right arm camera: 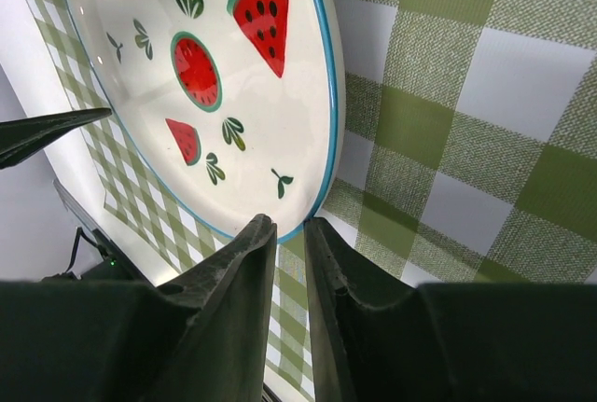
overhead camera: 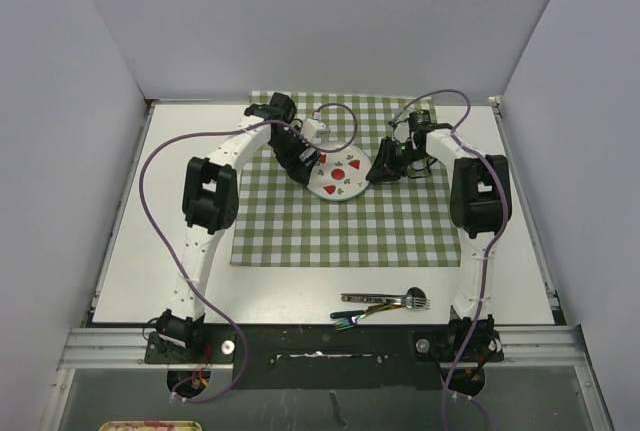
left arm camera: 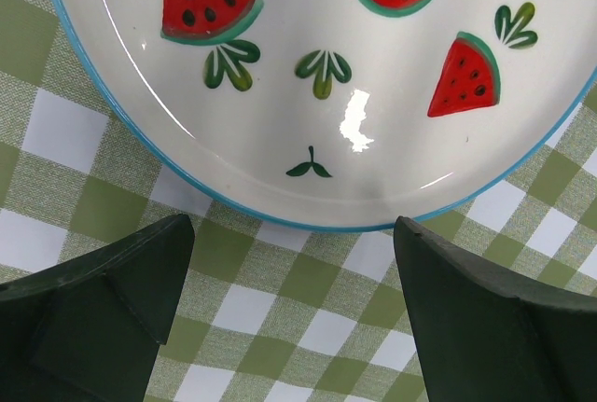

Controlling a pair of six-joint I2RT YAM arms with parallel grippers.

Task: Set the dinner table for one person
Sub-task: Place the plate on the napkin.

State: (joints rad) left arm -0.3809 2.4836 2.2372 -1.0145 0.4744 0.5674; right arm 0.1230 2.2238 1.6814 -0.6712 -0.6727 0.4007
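White walls around dinner table (overhead camera: 170, 281), which lies beneath both jaws with checked cloth (overhead camera: 300, 236) over it. Plate (overhead camera: 338, 179) on cloth: rim pinched between right gripper (right arm camera: 290, 225) jaws, just ahead of wide-open, empty left gripper (left arm camera: 291, 229). Forks (overhead camera: 385, 302) well behind right jaws.

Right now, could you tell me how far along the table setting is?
Done: the checked cloth is spread on the dinner table. In hand: the right gripper pinches the plate at its rim, the left gripper open beside it. Left: the cutlery lies off the cloth at the near edge.
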